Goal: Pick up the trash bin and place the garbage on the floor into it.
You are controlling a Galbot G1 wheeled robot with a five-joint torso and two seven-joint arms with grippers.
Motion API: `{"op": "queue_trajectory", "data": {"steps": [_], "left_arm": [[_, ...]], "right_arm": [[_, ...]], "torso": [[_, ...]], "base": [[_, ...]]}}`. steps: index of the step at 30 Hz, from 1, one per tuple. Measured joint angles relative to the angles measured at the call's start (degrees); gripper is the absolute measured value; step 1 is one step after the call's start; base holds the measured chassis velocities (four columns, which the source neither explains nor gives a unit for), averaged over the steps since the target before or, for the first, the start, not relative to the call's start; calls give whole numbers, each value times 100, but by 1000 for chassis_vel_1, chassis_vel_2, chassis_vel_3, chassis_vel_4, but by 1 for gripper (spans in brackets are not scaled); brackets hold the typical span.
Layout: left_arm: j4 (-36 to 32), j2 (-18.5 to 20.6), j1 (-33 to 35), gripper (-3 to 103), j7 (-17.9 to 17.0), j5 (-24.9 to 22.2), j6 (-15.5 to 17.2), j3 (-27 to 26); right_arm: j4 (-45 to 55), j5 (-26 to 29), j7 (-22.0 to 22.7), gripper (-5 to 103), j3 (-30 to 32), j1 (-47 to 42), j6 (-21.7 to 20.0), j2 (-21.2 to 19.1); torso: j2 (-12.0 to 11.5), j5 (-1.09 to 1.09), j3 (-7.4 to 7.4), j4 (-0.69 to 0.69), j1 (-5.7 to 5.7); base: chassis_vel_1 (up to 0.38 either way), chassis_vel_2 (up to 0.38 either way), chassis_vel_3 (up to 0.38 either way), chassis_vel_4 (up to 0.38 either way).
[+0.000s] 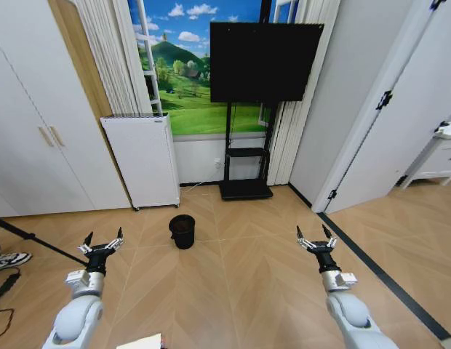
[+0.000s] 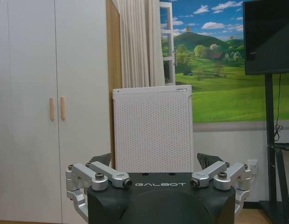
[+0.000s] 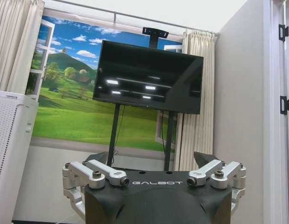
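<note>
The trash bin (image 1: 182, 231), a small black round basket, stands upright on the wooden floor ahead of me, a little left of centre. My left gripper (image 1: 104, 235) is held low to the bin's left, open and with nothing in it. My right gripper (image 1: 312, 233) is held at the same height well to the bin's right, also open and with nothing in it. Both are apart from the bin. In the wrist views the left gripper (image 2: 156, 161) and right gripper (image 3: 153, 159) have their fingers spread wide. The garbage, white, is partly in view on the floor at the bottom edge of the head view, left of centre.
A tall white perforated appliance (image 1: 142, 160) stands against the wall behind the bin, beside a TV on a black stand (image 1: 245, 190). White cupboards (image 1: 36, 131) line the left and a door (image 1: 400, 123) the right. A tripod leg (image 1: 29, 236) and a shoe (image 1: 9, 260) lie at far left.
</note>
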Motion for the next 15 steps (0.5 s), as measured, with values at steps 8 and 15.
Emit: {"op": "queue_trajectory", "data": {"steps": [8,15], "left_arm": [[0,0,0,100,0,0,0,0],[0,0,0,100,0,0,0,0]], "right_arm": [[0,0,-1,100,0,0,0,0],[0,0,-1,100,0,0,0,0]], "torso": [[0,0,0,0,0],[0,0,0,0,0]], "base": [[0,0,0,0],[0,0,0,0]]}}
